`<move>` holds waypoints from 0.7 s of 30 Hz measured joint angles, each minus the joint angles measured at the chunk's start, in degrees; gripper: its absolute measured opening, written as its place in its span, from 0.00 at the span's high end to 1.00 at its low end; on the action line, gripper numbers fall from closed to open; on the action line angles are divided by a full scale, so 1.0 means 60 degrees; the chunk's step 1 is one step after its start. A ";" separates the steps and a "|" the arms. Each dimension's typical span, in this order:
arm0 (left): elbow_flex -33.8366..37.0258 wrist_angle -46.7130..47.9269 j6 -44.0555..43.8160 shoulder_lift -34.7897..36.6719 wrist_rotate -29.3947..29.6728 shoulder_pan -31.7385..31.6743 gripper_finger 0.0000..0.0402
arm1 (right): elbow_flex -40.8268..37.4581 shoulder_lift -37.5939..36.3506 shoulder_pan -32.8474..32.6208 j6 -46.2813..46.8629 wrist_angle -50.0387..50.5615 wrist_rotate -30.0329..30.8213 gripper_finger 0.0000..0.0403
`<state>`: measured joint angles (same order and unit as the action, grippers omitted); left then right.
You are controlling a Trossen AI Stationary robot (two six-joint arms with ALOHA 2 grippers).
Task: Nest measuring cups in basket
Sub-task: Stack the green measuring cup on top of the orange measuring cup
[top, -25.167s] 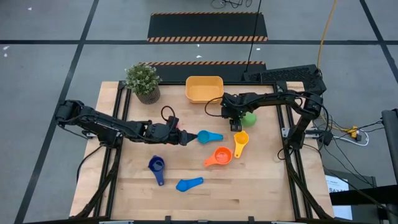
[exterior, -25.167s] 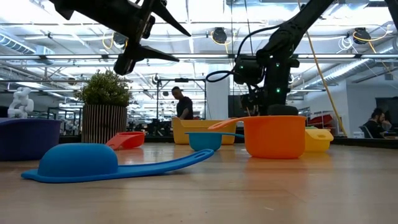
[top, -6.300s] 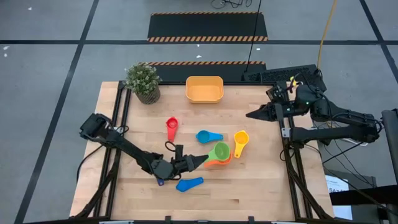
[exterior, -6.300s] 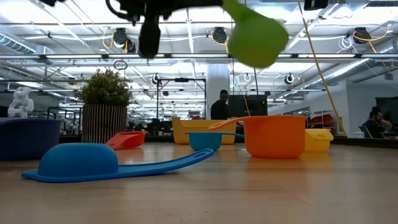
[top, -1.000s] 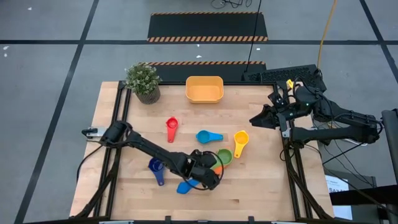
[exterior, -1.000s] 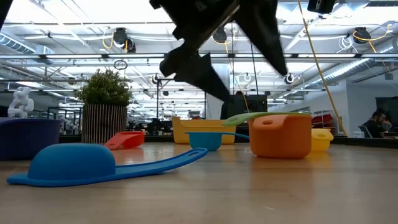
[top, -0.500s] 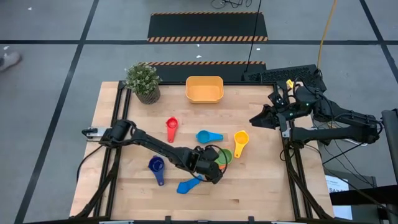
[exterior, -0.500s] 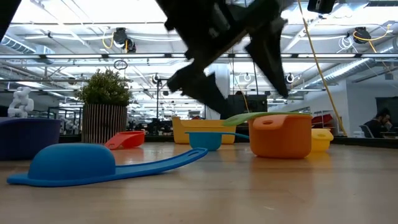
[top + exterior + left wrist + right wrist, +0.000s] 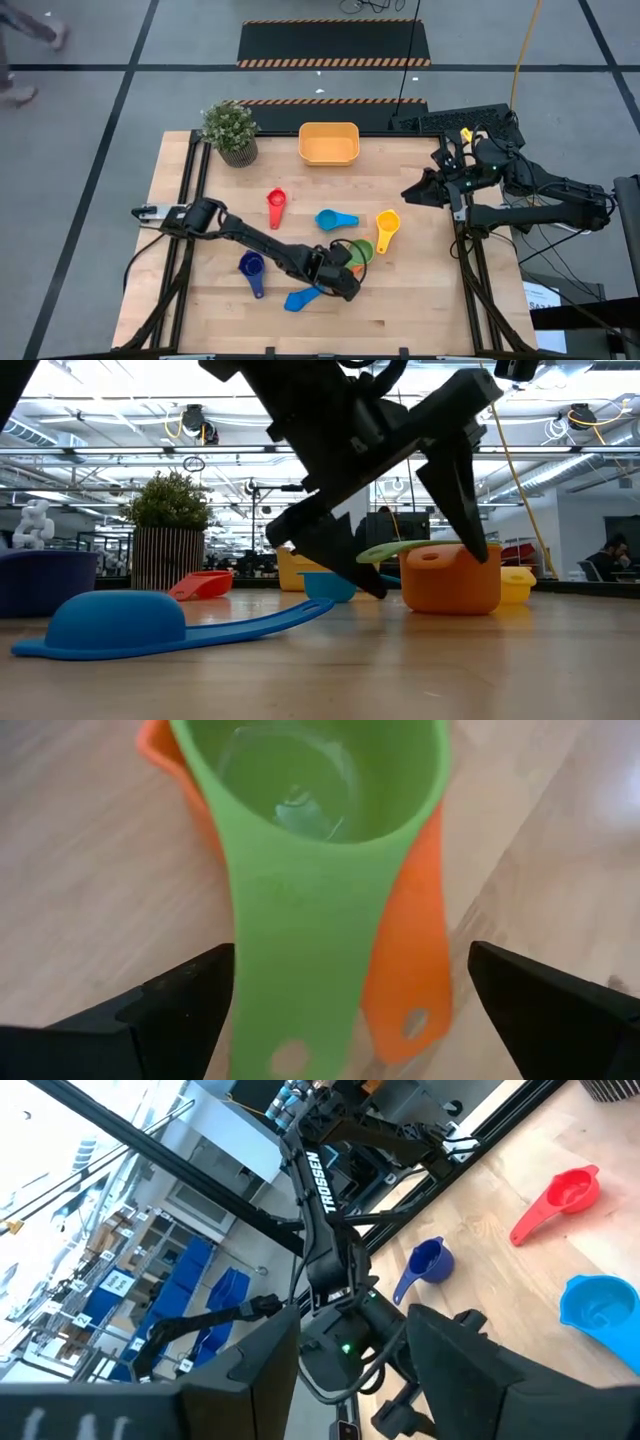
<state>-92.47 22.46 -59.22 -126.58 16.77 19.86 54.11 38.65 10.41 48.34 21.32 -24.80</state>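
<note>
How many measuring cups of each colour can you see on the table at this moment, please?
Red: 1
Yellow: 1
Green: 1, nested in the orange
Orange: 1
Dark blue: 1
Light blue: 2
Total: 7 measuring cups; none in the basket

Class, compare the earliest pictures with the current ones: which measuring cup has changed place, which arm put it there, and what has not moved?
The green cup, first by the right gripper near the basket, now sits nested in the orange cup. The left gripper carried it there, let go, and is open around both handles. The right gripper has drawn back to the table's right edge. The basket and plant stayed put.
</note>
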 joint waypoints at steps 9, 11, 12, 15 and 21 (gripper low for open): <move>0.0000 0.0451 0.0278 0.0000 -0.0034 -0.0004 0.12 | 0.0000 0.0000 -0.0003 -0.0105 0.0018 -0.0163 0.55; 0.0000 0.0425 0.0442 0.0000 -0.0040 -0.0022 0.18 | 0.0000 0.0000 -0.0003 -0.0106 0.0018 -0.0166 0.55; 0.0000 0.0412 0.0531 0.0000 -0.0054 -0.0022 0.22 | 0.0000 0.0000 -0.0003 -0.0106 0.0018 -0.0167 0.55; 0.0000 0.0372 0.0958 0.0000 -0.0125 -0.0052 0.32 | 0.0000 0.0000 -0.0003 -0.0106 0.0018 -0.0167 0.55; 0.0000 0.0352 0.1820 0.0000 -0.0212 -0.0181 0.49 | 0.0000 0.0000 -0.0003 -0.0106 0.0033 -0.0171 0.55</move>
<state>-92.47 24.57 -48.30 -126.58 15.50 18.77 54.11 38.65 10.39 47.70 21.52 -25.82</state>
